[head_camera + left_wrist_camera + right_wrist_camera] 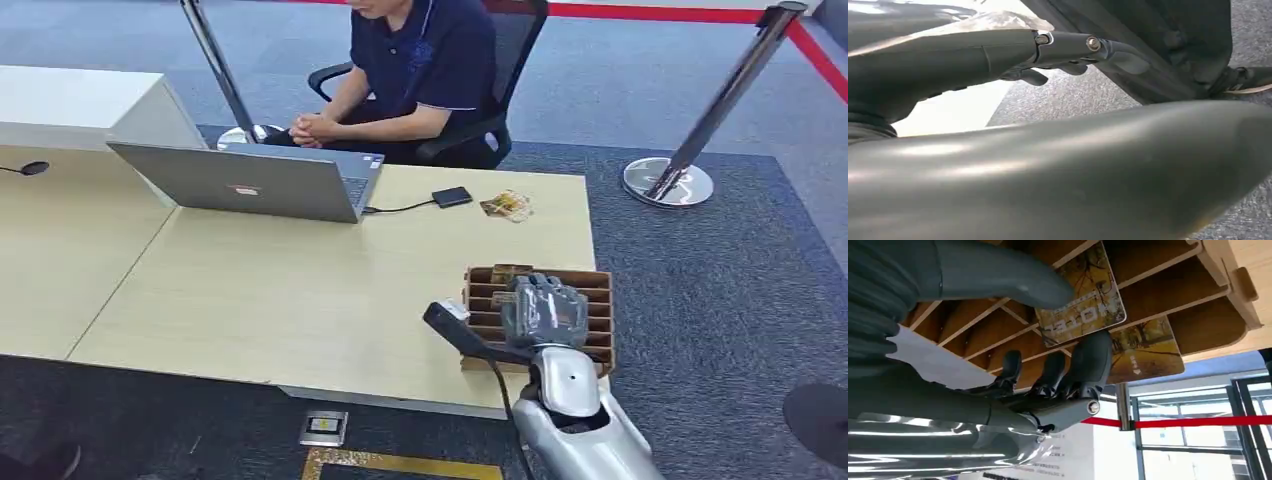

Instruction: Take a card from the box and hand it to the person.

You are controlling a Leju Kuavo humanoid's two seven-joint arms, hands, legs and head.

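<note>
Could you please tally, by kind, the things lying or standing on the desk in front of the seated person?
Laptop: 1
Slotted wooden card box: 1
Small black device cabled to the laptop: 1
Loose yellow-printed cards on the desk: 1 small cluster, number cannot be told
Cards at the box under the right hand: 2, one between its fingers, one behind
Total: 5 entries

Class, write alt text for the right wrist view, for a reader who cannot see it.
The right hand pinches a yellow card between thumb and fingers at the slotted wooden box. A second card stands in the box behind it.
</note>
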